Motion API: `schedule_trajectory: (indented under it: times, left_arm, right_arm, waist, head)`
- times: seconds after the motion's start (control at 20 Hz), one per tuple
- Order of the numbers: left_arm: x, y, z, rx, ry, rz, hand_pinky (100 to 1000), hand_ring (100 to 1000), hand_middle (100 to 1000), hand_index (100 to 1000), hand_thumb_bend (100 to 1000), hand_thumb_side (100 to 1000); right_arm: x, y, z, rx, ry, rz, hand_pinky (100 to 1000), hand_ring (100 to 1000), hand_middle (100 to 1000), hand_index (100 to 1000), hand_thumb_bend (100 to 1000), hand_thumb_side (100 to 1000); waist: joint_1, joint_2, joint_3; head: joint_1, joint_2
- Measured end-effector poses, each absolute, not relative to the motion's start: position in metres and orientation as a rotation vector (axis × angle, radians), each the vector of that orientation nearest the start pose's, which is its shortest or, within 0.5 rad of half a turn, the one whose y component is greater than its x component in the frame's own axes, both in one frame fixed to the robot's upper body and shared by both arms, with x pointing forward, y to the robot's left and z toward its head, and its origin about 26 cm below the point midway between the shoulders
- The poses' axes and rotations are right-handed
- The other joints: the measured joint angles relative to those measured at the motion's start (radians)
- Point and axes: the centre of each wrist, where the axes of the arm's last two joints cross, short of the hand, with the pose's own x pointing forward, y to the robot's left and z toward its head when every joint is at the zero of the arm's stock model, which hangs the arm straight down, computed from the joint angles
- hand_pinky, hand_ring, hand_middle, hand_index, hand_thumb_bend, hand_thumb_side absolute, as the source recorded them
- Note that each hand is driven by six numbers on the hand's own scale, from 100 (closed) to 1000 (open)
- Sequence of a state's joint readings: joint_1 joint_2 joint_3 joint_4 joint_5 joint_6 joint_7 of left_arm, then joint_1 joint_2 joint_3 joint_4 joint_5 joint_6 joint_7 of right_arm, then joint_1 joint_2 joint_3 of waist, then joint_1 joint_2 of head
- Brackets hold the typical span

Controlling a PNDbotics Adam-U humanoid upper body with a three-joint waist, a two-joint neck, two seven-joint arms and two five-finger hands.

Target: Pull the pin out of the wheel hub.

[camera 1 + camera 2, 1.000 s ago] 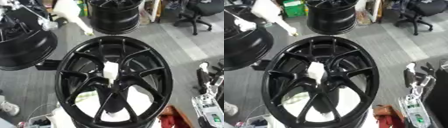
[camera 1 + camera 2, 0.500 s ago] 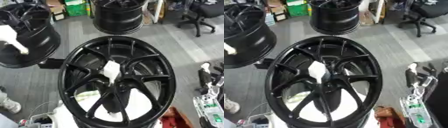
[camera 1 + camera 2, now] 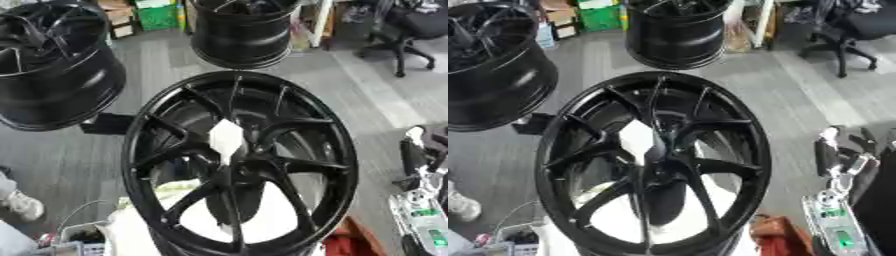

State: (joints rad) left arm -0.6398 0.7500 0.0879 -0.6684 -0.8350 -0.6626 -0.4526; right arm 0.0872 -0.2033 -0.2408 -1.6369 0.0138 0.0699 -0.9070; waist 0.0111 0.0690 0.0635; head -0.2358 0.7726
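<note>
White pin [image 3: 226, 140] sits in hub [image 3: 241, 165] (left hand unseen).

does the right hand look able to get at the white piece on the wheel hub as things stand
Probably yes. The white piece sits exposed at the hub of the black wheel, with nothing covering it. The right hand rests at the right edge, fingers roughly level, apart from the rim.

a large glossy black spoked wheel rim [image 3: 241, 165] fills the middle, face up and tilted. a white, roughly rectangular piece [image 3: 226, 140] sits at its hub. two more black rims stand behind: one at upper left [image 3: 54, 65], one at top centre [image 3: 242, 32]. a black office chair [image 3: 404, 31] shows at upper right.
</note>
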Motion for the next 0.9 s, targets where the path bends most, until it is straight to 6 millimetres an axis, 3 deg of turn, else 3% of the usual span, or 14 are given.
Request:
schedule_trajectory:
  times: [0.05, 0.1, 0.3, 0.5, 0.7, 0.9]
  left_arm:
    - [0.374, 0.520, 0.101, 0.683, -1.102, -1.508, 662, 547, 793, 892, 219, 543]
    - [0.368, 0.526, 0.093, 0.685, -1.096, -1.515, 659, 545, 789, 896, 100, 667]
    - [0.347, 0.541, 0.067, 0.663, -1.117, -1.537, 653, 540, 789, 904, 100, 736]
    - [0.340, 0.543, 0.055, 0.643, -1.156, -1.544, 639, 528, 767, 889, 100, 706]
    - [0.340, 0.530, 0.043, 0.619, -1.254, -1.486, 616, 507, 720, 857, 100, 724]
    - [0.343, 0.503, 0.036, 0.563, -1.459, -1.267, 603, 494, 663, 825, 100, 707]
  right_arm:
    - [0.242, -0.361, 0.007, -1.101, -1.405, -0.719, 568, 575, 716, 869, 100, 431]
    - [0.242, -0.361, 0.007, -1.100, -1.405, -0.721, 568, 575, 716, 869, 100, 436]
    - [0.242, -0.360, 0.007, -1.098, -1.403, -0.723, 568, 575, 716, 869, 100, 437]
    - [0.242, -0.360, 0.007, -1.097, -1.403, -0.723, 568, 574, 716, 869, 100, 438]
    - [0.242, -0.360, 0.007, -1.097, -1.403, -0.724, 569, 575, 716, 869, 100, 440]
    - [0.243, -0.358, 0.006, -1.088, -1.404, -0.731, 569, 574, 716, 869, 100, 441]
  waist:
    - [-0.001, 0.000, 0.001]
    - [-0.001, 0.000, 0.002]
    - [0.000, 0.000, 0.002]
    - [-0.001, -0.001, 0.003]
    - [-0.004, 0.000, 0.001]
    - [-0.007, 0.006, 0.006]
  head:
    - [0.000, 0.000]
    - [0.000, 0.000]
    - [0.000, 0.000]
    - [0.001, 0.000]
    - [0.001, 0.000]
    - [0.002, 0.000]
